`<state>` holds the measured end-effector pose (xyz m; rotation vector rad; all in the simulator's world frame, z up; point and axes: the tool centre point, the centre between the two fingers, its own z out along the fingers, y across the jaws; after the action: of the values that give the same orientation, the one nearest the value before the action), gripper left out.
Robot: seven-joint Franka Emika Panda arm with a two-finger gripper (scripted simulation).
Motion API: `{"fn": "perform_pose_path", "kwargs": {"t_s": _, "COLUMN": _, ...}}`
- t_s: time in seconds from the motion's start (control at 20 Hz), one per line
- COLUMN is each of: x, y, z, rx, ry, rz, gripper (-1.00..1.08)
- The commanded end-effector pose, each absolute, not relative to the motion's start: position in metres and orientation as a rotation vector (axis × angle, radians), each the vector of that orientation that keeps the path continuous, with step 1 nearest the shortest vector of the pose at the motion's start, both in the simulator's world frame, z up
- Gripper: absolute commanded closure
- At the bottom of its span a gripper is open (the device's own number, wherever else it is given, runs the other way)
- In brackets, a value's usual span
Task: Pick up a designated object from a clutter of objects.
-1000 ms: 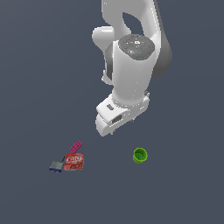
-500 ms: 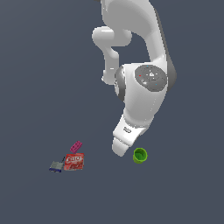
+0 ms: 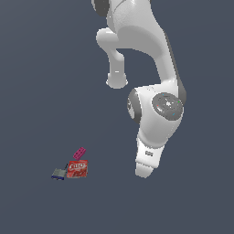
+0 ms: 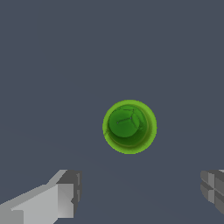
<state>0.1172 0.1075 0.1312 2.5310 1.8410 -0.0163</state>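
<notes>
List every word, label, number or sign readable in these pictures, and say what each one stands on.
Red box: white lettering on its upper face, too blurred to read.
Arm link above the wrist: a small dark mark, too small to read.
Magenta brick, grey-blue flat item, green cup: no text seen.
So nothing can be quoted as it reads.

Bare floor rings the green cup (image 4: 129,127); the clutter (image 3: 72,167) sits well apart.
</notes>
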Motion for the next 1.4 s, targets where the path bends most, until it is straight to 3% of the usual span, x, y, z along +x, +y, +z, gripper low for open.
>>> {"fn": "perform_pose_path", "kwargs": {"t_s": 0.0, "x": 0.121, "y": 0.115, "z": 0.12, "rx": 2.471, "ry": 1.926, "rz": -0.012, "gripper": -0.92}}
{"fn": "perform_pose_path", "kwargs": {"t_s": 0.9, "x": 0.126, "y": 0.133, "z": 0.09, "rx": 2.322, "ry": 2.116, "rz": -0.001, "gripper": -0.92}}
{"fn": "perform_pose_path", "kwargs": {"t_s": 1.35, "x": 0.125, "y": 0.133, "z": 0.049, "rx": 2.317, "ry": 2.122, "rz": 0.0, "gripper": -0.92}}
